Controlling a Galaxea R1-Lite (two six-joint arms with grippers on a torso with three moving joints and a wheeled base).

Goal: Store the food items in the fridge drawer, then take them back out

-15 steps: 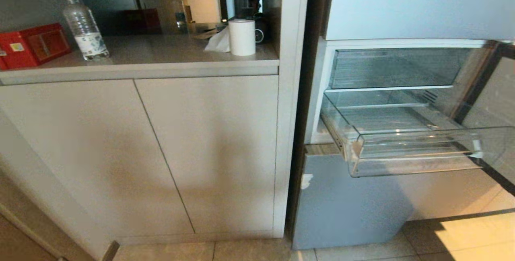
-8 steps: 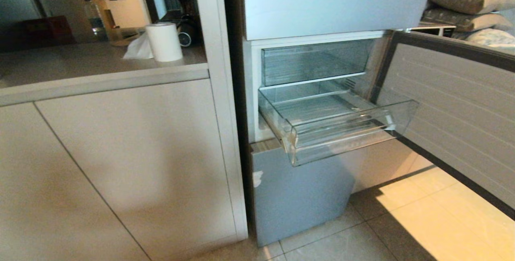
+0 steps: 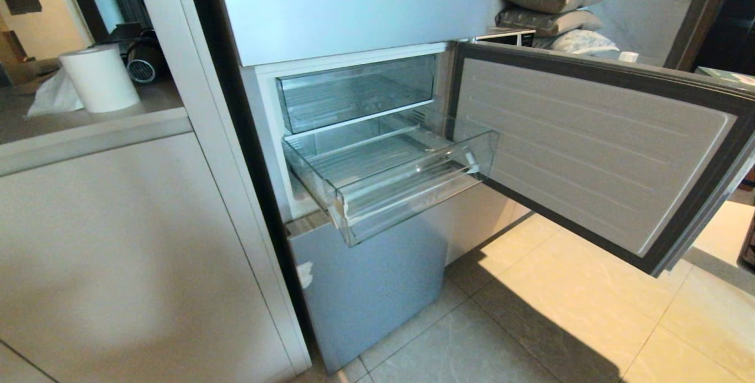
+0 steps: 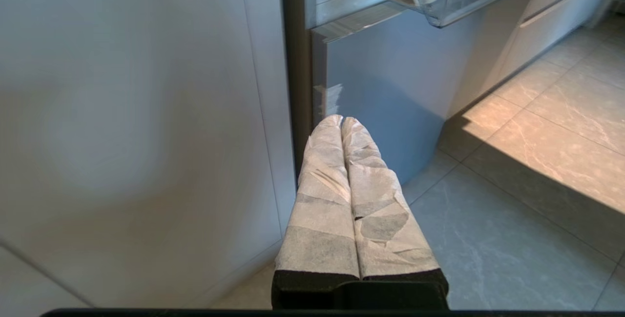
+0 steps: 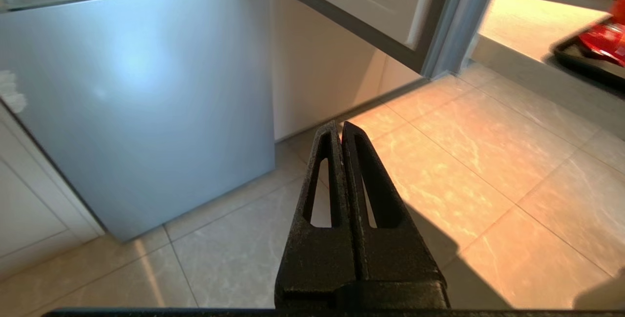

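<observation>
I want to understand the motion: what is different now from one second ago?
The camera turned right and both grippers moved a little: the whole scene slid left, and the fridge door came into view. The fridge drawer stays pulled out and empty. Left gripper and right gripper are shut, holding nothing.

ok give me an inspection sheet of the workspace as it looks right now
surface: tiled floor, part sunlit; grey counter at the left
job's things: fridge drawer pulled out, nothing seen in it; red item on a dark tray at the edge of the right wrist view, too cut off to identify
clutter: paper roll and tissue on the counter; pillows stacked behind the fridge door, which stands open
grippers: left gripper shut, holding nothing, low by the fridge base; right gripper shut, holding nothing, over the floor
cables: nothing seen
surroundings: white cabinet doors left of the fridge
</observation>
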